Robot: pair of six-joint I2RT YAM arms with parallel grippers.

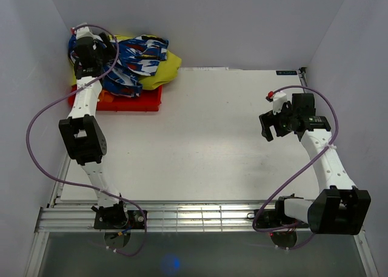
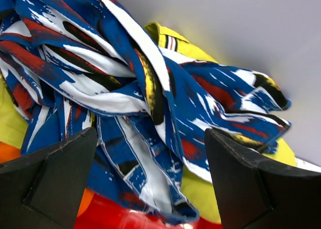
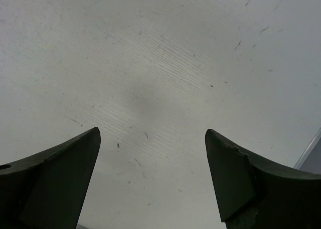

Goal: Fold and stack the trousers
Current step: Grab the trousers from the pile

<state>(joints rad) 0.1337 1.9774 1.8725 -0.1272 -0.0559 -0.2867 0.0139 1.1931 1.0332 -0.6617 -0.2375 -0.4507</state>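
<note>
Left gripper (image 2: 150, 139) is spread wide and gripping nothing, right up against the trousers (image 2: 125, 88). Its wrist view shows blue, white and red folds twisted over a yellow-green garment (image 2: 208, 194). From above, that heap sits on a red tray (image 1: 142, 101) at the far-left corner of the table (image 1: 212, 143). Right gripper (image 3: 153, 134), fingers parted and empty, hangs over the scuffed tabletop, well apart from the pile.
</note>
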